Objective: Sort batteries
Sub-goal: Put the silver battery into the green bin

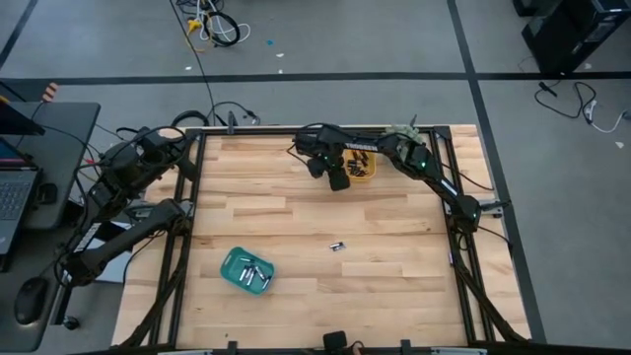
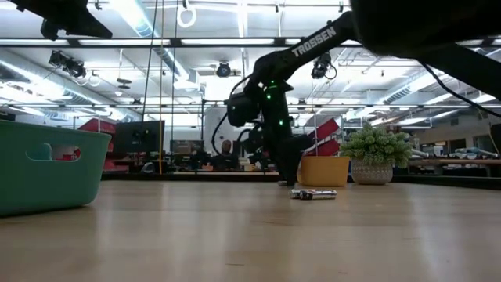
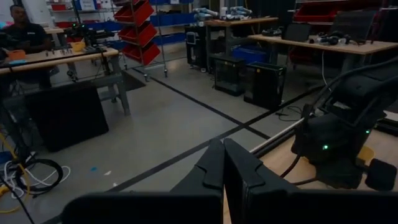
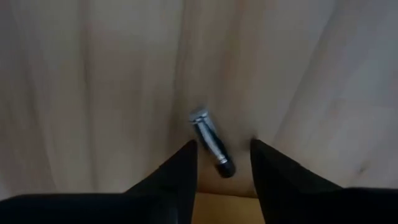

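My right gripper stands open and points down over the wooden table, just left of a yellow tray at the far middle. A silvery battery with a dark end shows between its fingertips and touches neither finger. It lies on the wood. Two more batteries lie on the table's middle. A teal tray at the near left holds several batteries. My left gripper is shut and waits, held level, off the table's far left corner.
A small potted plant stands right of the yellow tray at the far edge. The teal tray's wall rises at the near left in the low view. Bare wood lies between the trays. A person sits far off in the room.
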### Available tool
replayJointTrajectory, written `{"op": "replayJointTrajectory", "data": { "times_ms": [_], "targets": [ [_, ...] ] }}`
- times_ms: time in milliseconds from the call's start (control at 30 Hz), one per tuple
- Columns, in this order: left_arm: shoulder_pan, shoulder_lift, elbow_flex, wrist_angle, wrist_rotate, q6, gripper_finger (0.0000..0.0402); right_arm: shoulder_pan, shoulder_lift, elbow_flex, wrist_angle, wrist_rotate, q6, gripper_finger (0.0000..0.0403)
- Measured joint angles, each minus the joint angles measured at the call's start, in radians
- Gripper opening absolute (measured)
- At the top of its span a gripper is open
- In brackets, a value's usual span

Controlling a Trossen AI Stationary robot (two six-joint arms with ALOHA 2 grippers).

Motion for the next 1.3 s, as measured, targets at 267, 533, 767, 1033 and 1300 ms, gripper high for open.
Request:
{"op": "replayJointTrajectory", "data": {
  "times_ms": [267,533,767,1033,1300],
  "targets": [
    [0.0,0.0,0.0,-0.001,0.012,-0.016,0.0,0.003,0.0,-0.006,0.006,0.015,0.001,0.0127],
    [0.0,0.0,-0.008,0.019,0.053,-0.02,0.0,0.001,0.001,-0.006,0.023,0.009,0.0,0.0027],
    [0.0,0.0,-0.134,0.209,0.186,-0.047,0.0,0.0,0.001,-0.006,0.026,-0.009,0.042,0.0008],
    [0.0,0.0,-0.295,0.387,0.36,-0.075,0.0,0.01,-0.009,-0.004,0.044,-0.023,0.069,0.0002],
    [0.0,0.0,-0.397,0.496,0.359,-0.076,0.0,0.02,-0.061,-0.005,0.133,-0.158,0.071,0.0]
  ]
}}
